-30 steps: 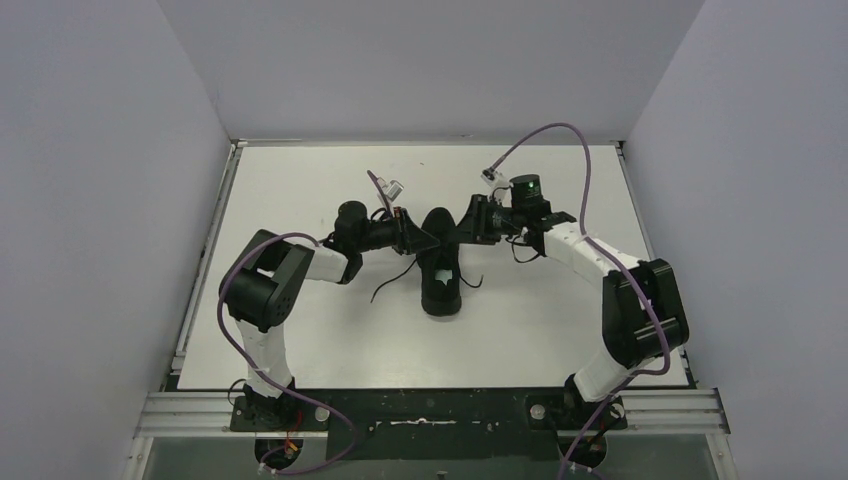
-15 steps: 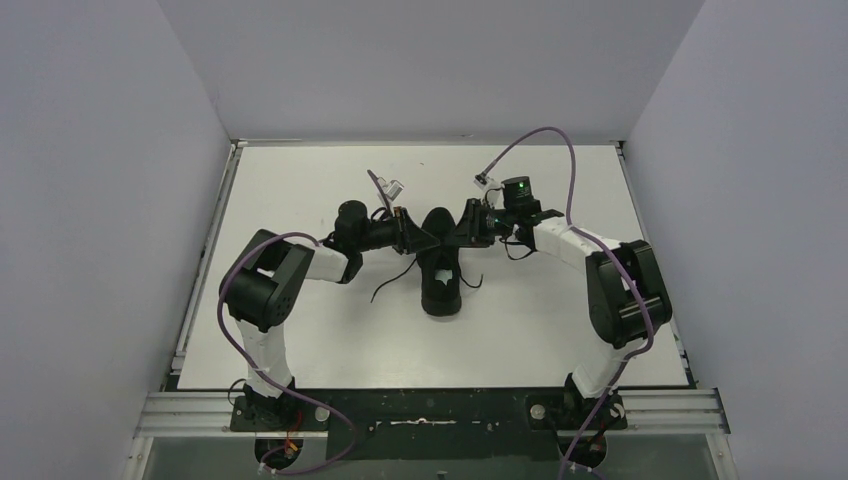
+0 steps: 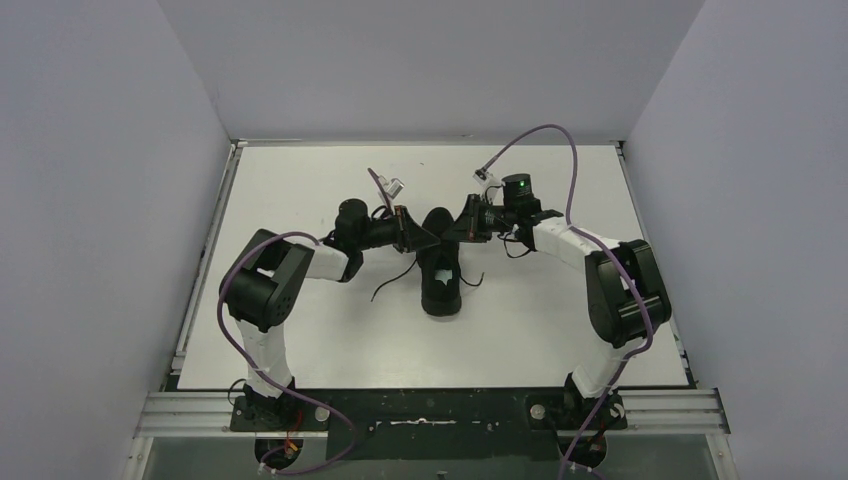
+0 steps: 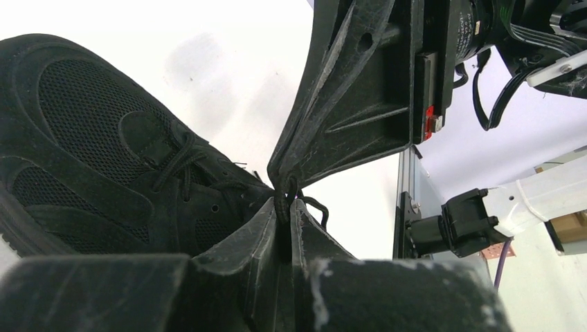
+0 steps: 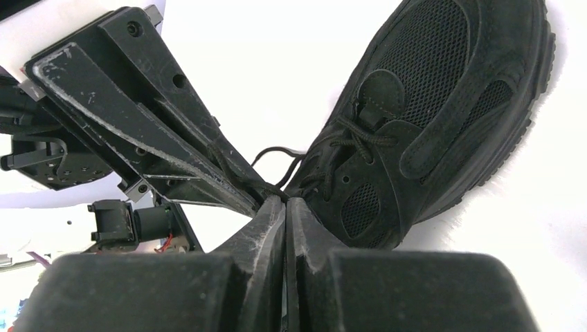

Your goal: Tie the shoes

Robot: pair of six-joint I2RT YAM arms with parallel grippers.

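Note:
The black sneaker (image 3: 440, 285) lies mid-table, its toe toward the back wall. It also shows in the left wrist view (image 4: 104, 152) and the right wrist view (image 5: 429, 111). My left gripper (image 3: 431, 243) and right gripper (image 3: 448, 238) meet tip to tip just above the shoe's laced top. In the left wrist view my left gripper (image 4: 284, 207) is shut on a thin black lace (image 4: 282, 200) that runs up into the tips of the right gripper (image 4: 285, 181). In the right wrist view my right gripper (image 5: 285, 200) is shut, with the lace (image 5: 239, 169) reaching its tips.
Loose lace ends trail on the white table (image 3: 300, 180) to the left of the shoe (image 3: 392, 280) and to its right (image 3: 470, 281). Grey walls enclose the table on three sides. Purple cables (image 3: 545, 135) loop above the right arm.
The right arm's elbow has swung in toward the left and its gripper has edged slightly left toward the left gripper. The left arm and the shoe have not moved.

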